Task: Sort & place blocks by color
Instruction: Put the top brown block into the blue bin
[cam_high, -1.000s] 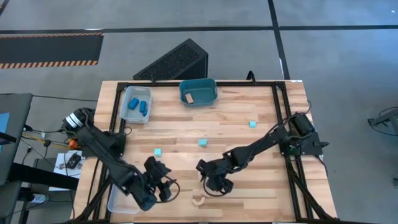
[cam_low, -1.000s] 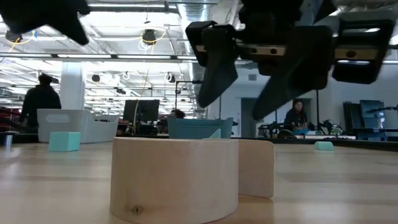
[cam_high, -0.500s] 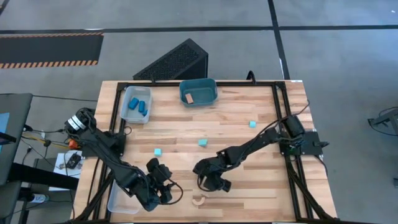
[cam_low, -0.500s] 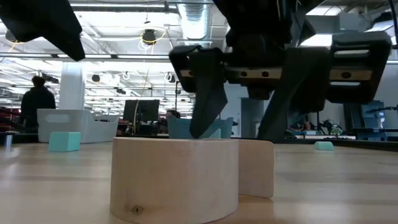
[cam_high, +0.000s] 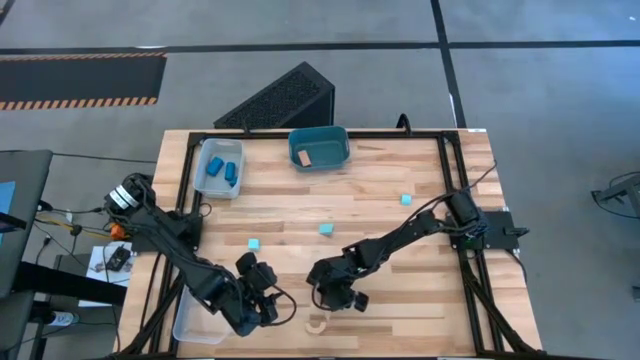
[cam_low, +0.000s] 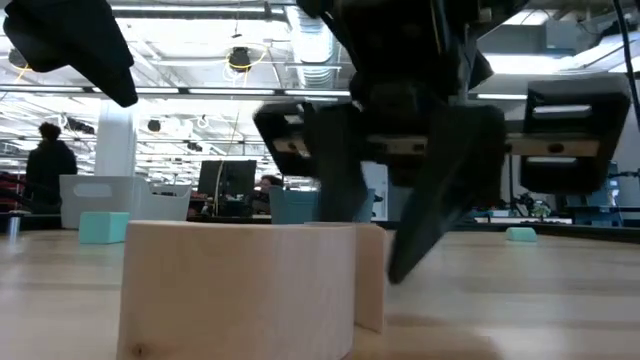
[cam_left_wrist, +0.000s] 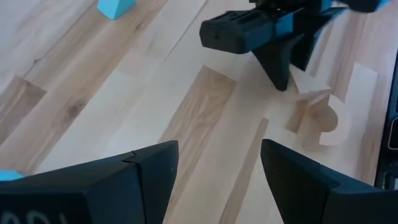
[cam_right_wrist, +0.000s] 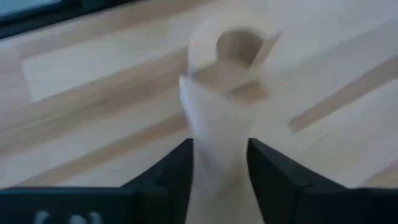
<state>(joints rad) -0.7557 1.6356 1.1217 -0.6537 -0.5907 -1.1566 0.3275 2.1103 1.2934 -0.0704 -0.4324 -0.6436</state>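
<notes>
Right gripper (cam_right_wrist: 217, 163) jaws spread around tan block (cam_right_wrist: 214, 121) beside arch (cam_high: 318, 322); left gripper (cam_left_wrist: 217, 165) jaws spread, nearby.

- Both arms: dark, near-black jointed links.
- Left arm (cam_high: 160, 235): pale grey round cap at the base joint.
- Right arm (cam_high: 420, 228): thin black cable looping along its links.
- Right gripper (cam_low: 385, 215): black wedge fingers under a crossbar with small screws.
- Left gripper (cam_left_wrist: 217, 180): dark angular fingers.

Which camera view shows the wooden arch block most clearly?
The left wrist view: the arch block shows its curved cut beside the right hand. High view shows it tiny, low view only its side, right wrist view blurred.
</notes>
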